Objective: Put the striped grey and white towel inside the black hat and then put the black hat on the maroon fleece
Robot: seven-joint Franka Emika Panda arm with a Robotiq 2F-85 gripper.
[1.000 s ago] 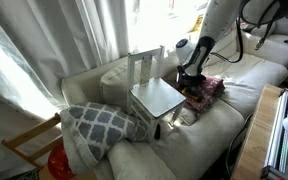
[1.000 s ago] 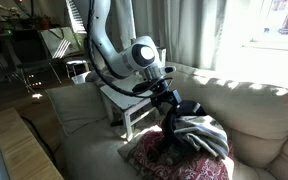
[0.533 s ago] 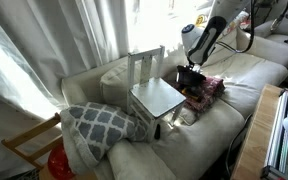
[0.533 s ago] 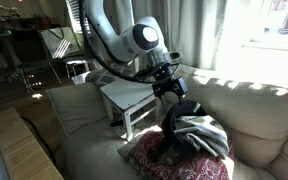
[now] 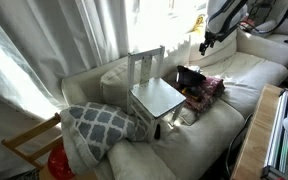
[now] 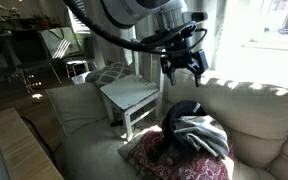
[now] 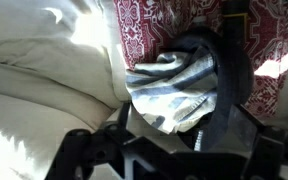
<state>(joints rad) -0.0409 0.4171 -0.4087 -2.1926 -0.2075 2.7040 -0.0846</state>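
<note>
As gripper (image 6: 184, 70) hangs (spread), black hat (image 6: 180, 111) lies below.

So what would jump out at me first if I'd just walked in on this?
Probably the black hat on the sofa, lying on the maroon fleece with the striped grey and white towel stuffed inside it. Above it the arm's end effector hangs open and empty. Beside them, oddly, a small white chair stands on the sofa cushions.
</note>
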